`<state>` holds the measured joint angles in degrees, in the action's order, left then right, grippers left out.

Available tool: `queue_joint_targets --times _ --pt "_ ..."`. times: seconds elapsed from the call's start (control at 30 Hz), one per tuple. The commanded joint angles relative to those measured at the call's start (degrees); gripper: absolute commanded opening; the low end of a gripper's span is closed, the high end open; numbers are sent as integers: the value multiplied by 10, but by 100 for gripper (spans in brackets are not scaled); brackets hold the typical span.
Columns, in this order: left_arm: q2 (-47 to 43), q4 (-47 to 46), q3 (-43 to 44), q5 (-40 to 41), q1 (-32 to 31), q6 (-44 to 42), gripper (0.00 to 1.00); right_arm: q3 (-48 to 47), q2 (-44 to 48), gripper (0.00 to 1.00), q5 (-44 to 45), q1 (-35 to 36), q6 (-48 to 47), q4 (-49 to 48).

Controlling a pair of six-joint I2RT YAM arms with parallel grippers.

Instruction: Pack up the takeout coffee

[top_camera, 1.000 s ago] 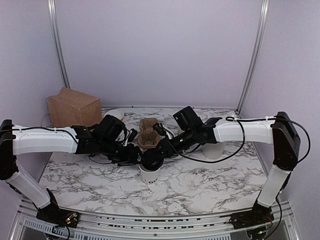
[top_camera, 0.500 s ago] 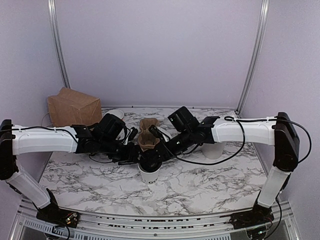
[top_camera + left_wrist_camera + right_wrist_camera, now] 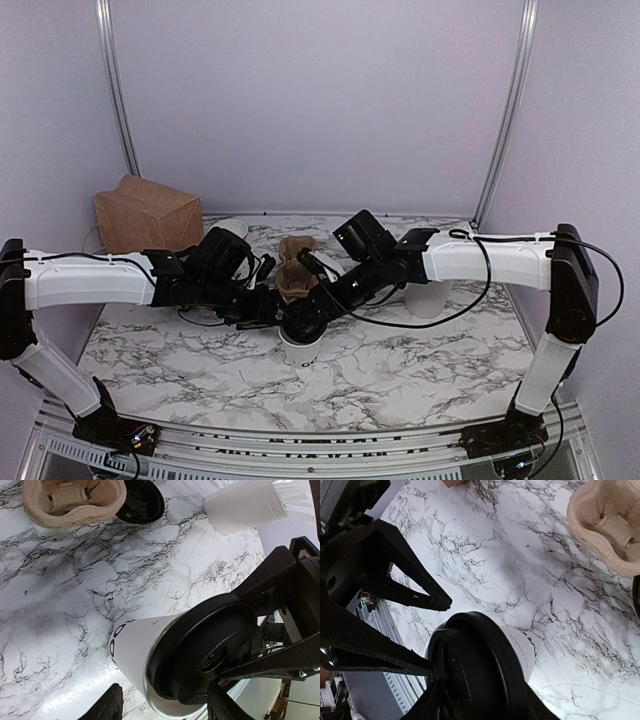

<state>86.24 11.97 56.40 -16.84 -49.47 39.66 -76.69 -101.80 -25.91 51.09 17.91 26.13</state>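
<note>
Coffee cup (image 3: 132,652) stands upright on the table (image 3: 75,580), near centre, black lid (image 3: 205,652) tilted on top. Long axis vertical.

Both arms are on it, equally near. The left gripper (image 3: 165,700) comes in from the left, one finger on each side of the white wall. The right gripper (image 3: 229,632) comes in from the right, fingers straddling the lid rim.

Jaw state: on both, the fingers sit tight beside the cup, but no view shows a clean contact line. I can't tell if either one is actually clamping or just bracketing it.

Target is probably the pulp tray (image 3: 100,510), just behind the cup on the far side from the arm bases. Its wells look open. A paper bag (image 3: 148,215) stands at back left, well apart.

My read: the lid is tilted, not yet seated, and the carry has not begun. The move is level the lid, then press it onto the cup. The left arm is better placed for the carry since it's on the body. Right fingers over the rim block a vertical lift, so they need to clear before the carry. Risk: squeezing the paper wall and popping the lid.
</note>
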Motion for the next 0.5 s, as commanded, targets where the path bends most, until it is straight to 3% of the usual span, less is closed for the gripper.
queue_joint_targets --times 0.0,0.47 --pt "7 -4 10 7 -2 -5 58 -29 -10 45 27 10 -19 24" --pt "11 -4 15 7 -6 -5 58 -59 -19 49 71 23 -47 64"
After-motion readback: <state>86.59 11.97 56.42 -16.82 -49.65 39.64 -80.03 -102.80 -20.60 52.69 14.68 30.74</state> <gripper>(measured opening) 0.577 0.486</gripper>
